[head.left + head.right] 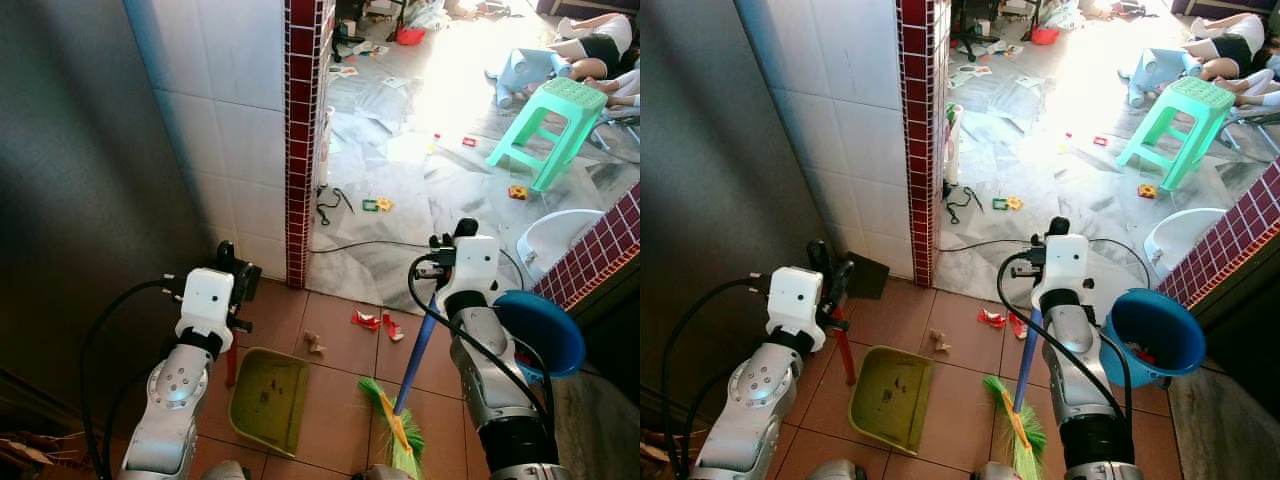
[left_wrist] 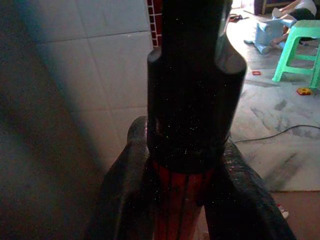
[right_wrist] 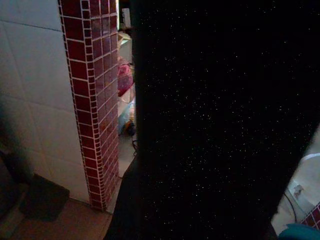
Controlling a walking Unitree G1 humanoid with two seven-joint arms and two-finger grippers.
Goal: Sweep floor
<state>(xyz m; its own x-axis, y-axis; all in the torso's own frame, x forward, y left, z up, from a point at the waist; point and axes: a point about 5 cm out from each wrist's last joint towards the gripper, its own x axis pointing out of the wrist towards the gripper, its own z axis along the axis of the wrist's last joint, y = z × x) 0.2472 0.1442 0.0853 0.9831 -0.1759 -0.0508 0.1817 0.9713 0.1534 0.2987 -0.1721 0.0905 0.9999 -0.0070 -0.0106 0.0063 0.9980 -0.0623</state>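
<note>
Left gripper (image 1: 835, 285): jaws pinched on the red handle (image 1: 845, 350) of the dustpan (image 1: 890, 398); the left wrist view shows the stem wedged between both fingers (image 2: 125, 200). You have the pan mouth facing the litter; keep its front lip flat on the tiles so scraps ride in, not under.
Litter: a brown scrap (image 1: 314, 343) sits just ahead of the pan; red wrapper pieces (image 1: 375, 322) lie near the doorway edge. More bits are scattered on the marble floor (image 1: 400, 230) beyond.
Broom (image 1: 400, 435): green bristles on the terracotta tiles, blue pole rising to the right gripper (image 1: 440, 262). Draw short strokes from the wrappers toward the pan; judged, a long flick would scatter them past the red-tiled pillar (image 1: 300, 150).
Right jaws: they clamp the pole; the right wrist view is mostly black.
Blue basin (image 1: 545, 330): close beside the right forearm; mind the elbow.
Hard to read: bristle tips cut off at the frame bottom; the dustpan's contents are mere specks.
</note>
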